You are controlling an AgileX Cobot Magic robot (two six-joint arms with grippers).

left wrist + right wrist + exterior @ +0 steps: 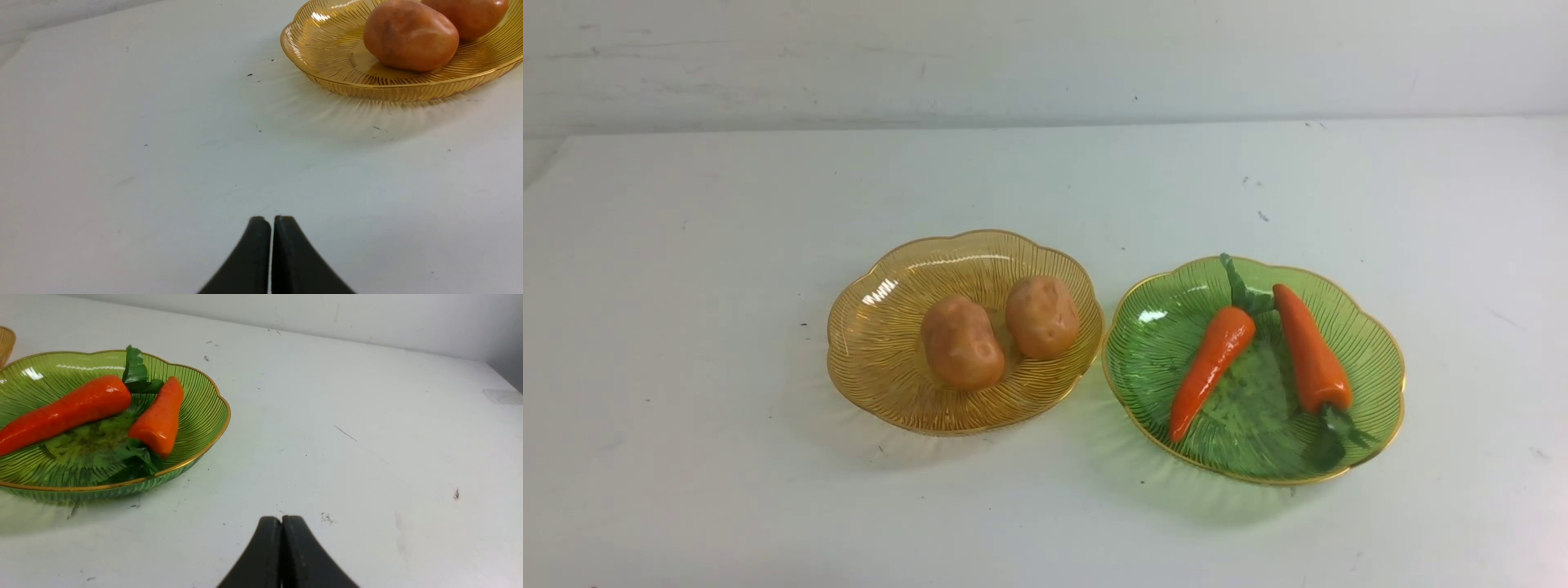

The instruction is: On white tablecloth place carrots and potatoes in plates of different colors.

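The carrots, one at [1213,369] and the other at [1311,351], both lie inside the green plate [1380,343], heads pointing opposite ways, with their leafy tops just reaching its gold rim. The two potatoes, the nearer [961,343] and the farther [1042,317], sit side by side, close to touching, in the amber plate [866,343]. The plates stand next to each other on the white tablecloth [686,286], rims nearly meeting. Judged from this, the sorting looks finished: each kind has its own colour of dish, and nothing is left loose on the tabletop.

The left pincer [271,222] has its black tips pressed together and holds nothing; it hangs over bare cloth, well apart from the amber plate. The right pincer [281,522] is likewise closed and empty, over bare cloth beside the green plate. Neither arm shows in the front view.

Room is generous: wide open cloth lies on the outer side of each plate and in front of them. The tabletop's far edge meets a pale wall, and its left edge shows at the far left corner.
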